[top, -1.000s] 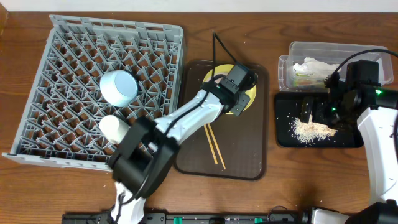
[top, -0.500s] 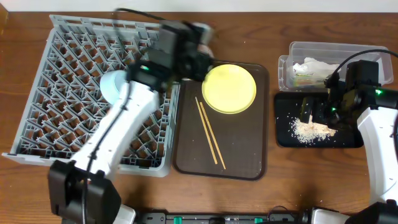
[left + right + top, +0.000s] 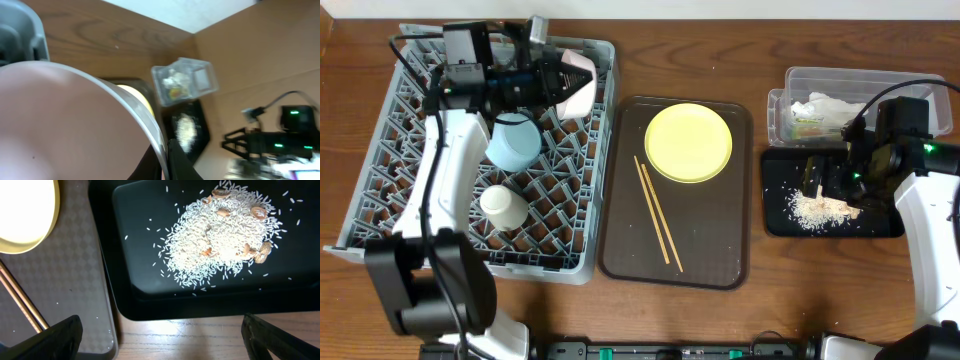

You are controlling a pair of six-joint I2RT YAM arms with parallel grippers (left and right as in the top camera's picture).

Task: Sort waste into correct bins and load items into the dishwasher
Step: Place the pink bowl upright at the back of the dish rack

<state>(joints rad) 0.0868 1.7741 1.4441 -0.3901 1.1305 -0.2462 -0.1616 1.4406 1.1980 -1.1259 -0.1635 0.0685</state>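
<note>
Left gripper (image 3: 552,78) pinches rim of cream-white round bowl (image 3: 577,82), upper left: rigid, slick, breakable. Right gripper (image 3: 160,332) gapes empty.

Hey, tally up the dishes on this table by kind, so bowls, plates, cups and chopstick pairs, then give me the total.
Bowls: 2 (light blue bowl, cream-white bowl)
Plates: 1 (round yellow plate)
Cups: 1 (small white cup)
Chopstick pairs: 1 (thin wooden chopsticks)
Total: 5
</note>
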